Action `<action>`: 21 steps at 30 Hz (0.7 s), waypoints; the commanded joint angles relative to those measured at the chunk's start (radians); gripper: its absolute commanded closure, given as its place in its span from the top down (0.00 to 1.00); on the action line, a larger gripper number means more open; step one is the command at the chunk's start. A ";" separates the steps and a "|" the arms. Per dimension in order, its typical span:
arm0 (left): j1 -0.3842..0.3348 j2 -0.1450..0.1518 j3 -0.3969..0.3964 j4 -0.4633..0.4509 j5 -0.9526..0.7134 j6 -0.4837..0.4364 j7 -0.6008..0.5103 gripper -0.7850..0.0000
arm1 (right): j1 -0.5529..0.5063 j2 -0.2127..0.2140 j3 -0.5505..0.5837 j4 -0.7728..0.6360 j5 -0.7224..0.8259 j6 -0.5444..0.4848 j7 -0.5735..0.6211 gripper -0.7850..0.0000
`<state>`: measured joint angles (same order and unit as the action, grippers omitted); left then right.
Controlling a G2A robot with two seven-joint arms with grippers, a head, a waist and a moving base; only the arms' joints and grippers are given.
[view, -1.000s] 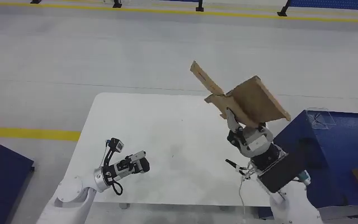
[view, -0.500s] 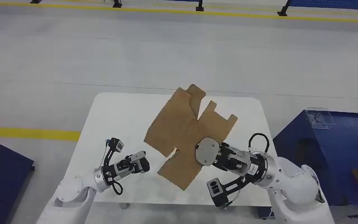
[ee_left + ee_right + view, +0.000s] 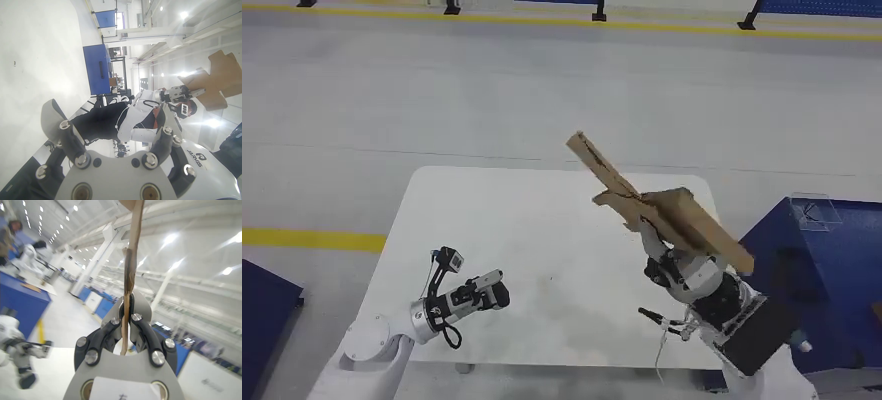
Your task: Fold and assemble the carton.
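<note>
The carton [image 3: 667, 208] is a flat brown cardboard blank, held up in the air over the right part of the white table [image 3: 532, 270]. My right gripper [image 3: 654, 235] is shut on its lower edge. In the right wrist view the cardboard [image 3: 132, 262] runs edge-on up from between the shut right gripper [image 3: 127, 306]. The left wrist view shows the carton [image 3: 215, 79] farther off, with the right gripper [image 3: 197, 92] clamped on it. My left gripper [image 3: 498, 290] rests low over the table's front left part, open and holding nothing; its fingers [image 3: 54, 115] stand wide apart.
A blue cabinet [image 3: 802, 270] stands right beside the table's right edge, close behind my right arm. A yellow floor line [image 3: 312, 240] runs left of the table. The table's middle and back left are bare white surface.
Half a second ago the carton was held up in the air over the table's middle, its broad face to the top camera. My right arm has swung it back to the right, tilted edge-on. The left arm has kept still.
</note>
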<state>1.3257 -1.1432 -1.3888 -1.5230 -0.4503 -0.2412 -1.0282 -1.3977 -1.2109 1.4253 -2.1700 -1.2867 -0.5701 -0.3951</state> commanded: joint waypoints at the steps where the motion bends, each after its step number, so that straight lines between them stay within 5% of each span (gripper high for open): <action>1: 0.000 0.000 0.000 0.000 0.000 0.000 0.000 1.00 | -0.002 0.005 -0.020 0.008 0.412 -0.102 0.206 0.00; 5: 0.000 0.000 0.000 0.000 0.000 0.000 0.000 1.00 | -0.005 0.025 -0.084 0.026 0.887 -0.137 0.565 0.00; 11: 0.000 0.000 0.000 0.000 0.000 0.000 0.000 1.00 | 0.022 0.053 -0.091 0.075 1.445 0.047 0.948 0.00; 21: 0.000 0.000 0.000 0.000 0.000 0.000 0.000 1.00 | 0.024 0.054 -0.086 0.077 1.455 0.054 0.959 0.00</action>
<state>1.3257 -1.1432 -1.3888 -1.5230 -0.4503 -0.2412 -1.0282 -1.3733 -1.1569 1.3393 -2.0929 0.1674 -0.5158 0.5634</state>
